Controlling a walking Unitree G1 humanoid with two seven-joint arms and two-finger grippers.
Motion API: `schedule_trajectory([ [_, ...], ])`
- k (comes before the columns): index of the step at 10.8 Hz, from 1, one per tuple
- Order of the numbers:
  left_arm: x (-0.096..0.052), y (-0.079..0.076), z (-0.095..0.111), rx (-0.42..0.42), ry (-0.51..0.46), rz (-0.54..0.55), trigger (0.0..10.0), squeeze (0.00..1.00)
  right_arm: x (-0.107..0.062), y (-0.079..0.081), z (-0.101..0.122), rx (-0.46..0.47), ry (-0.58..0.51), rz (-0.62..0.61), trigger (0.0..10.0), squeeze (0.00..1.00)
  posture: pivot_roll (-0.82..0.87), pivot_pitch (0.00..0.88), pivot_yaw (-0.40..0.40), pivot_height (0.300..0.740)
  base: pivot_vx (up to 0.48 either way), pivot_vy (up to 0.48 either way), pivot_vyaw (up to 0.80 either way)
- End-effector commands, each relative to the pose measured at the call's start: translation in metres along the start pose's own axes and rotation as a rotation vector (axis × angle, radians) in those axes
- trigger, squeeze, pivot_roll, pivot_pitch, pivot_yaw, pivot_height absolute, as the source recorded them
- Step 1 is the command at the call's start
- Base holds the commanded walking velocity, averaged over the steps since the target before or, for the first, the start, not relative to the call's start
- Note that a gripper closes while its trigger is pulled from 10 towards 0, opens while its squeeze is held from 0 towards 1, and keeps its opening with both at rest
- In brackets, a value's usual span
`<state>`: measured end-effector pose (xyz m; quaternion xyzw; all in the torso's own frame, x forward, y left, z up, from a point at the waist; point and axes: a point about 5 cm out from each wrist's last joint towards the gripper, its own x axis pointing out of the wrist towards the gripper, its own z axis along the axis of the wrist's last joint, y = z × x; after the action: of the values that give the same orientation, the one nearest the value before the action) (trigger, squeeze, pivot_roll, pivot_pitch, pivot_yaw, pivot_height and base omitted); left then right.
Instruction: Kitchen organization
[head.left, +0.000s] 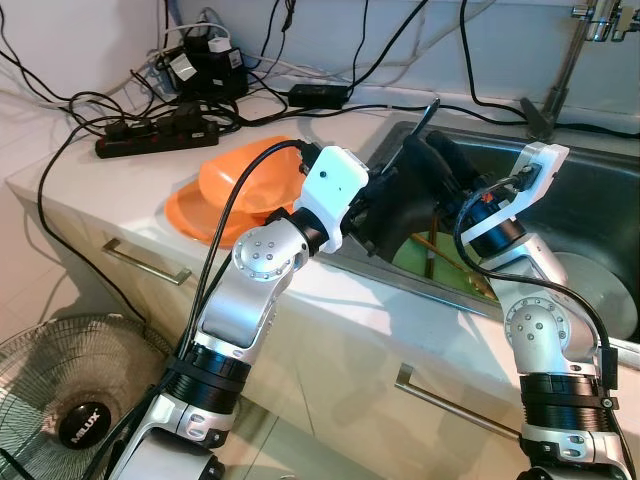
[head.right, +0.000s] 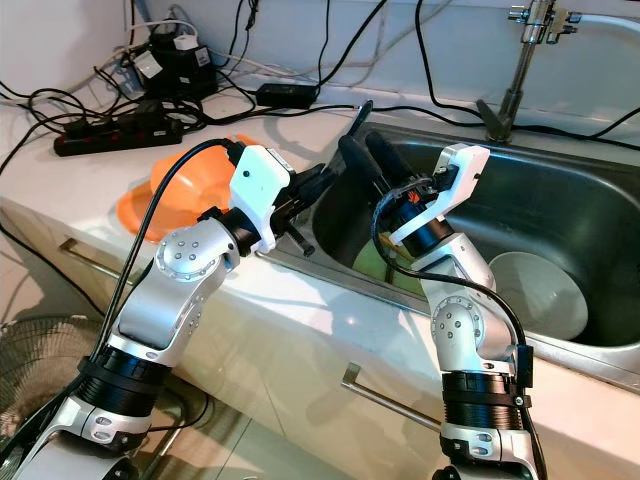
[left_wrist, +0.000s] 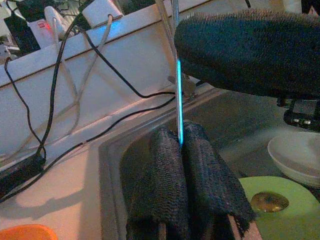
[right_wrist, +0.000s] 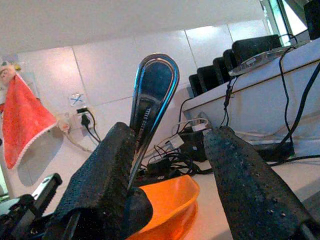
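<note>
Fingers of the left gripper (left_wrist: 182, 145) are pressed together on a thin metal utensil handle (left_wrist: 179, 90), over the sink (head.right: 560, 215) edge. Right gripper (right_wrist: 172, 165) fingers spread; a spoon handle (right_wrist: 150, 100) rests against one finger (cannot tell if gripped). Green plate (left_wrist: 285, 215) and white bowl (head.right: 535, 290) sit beyond the fingers in the sink. Orange bowl (head.left: 245, 180) on the tabletop (head.left: 110, 185) beside.

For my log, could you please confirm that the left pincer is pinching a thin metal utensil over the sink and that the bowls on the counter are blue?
Not quite: the bowls are orange, as the left eye view shows. The left pincer does pinch a thin metal utensil over the sink.
</note>
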<state>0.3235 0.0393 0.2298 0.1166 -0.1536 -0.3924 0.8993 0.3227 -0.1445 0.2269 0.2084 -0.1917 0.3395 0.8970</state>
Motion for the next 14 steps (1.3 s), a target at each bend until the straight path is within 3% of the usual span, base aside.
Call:
schedule_trajectory([
  [1,0.005,-0.015,-0.002,0.008,0.021,-0.066,10.0,0.00,0.008,0.015,0.004,0.011,-0.023,0.081,10.0,0.00,0.10,0.026,0.103,0.740,0.000,0.000,0.00],
  [5,0.007,-0.003,-0.002,0.010,0.024,0.036,10.0,0.00,0.007,0.024,0.008,0.050,-0.053,0.147,10.0,0.00,0.10,0.032,0.099,0.740,0.000,0.000,0.00],
  [9,0.007,-0.002,-0.002,0.017,0.026,0.040,10.0,0.00,0.008,0.022,0.005,0.047,-0.035,0.116,10.0,0.00,0.10,0.037,0.097,0.740,0.000,0.000,0.00],
  [10,0.007,-0.003,-0.003,0.017,0.030,0.034,10.0,0.00,0.008,0.021,0.005,0.044,-0.033,0.107,0.0,0.00,0.10,0.037,0.097,0.740,0.000,0.000,0.00],
  [14,0.008,-0.006,-0.003,0.017,0.027,0.021,10.0,0.00,0.009,0.018,0.003,0.042,-0.028,0.091,0.0,0.00,0.10,0.038,0.095,0.740,0.000,0.000,0.00],
])
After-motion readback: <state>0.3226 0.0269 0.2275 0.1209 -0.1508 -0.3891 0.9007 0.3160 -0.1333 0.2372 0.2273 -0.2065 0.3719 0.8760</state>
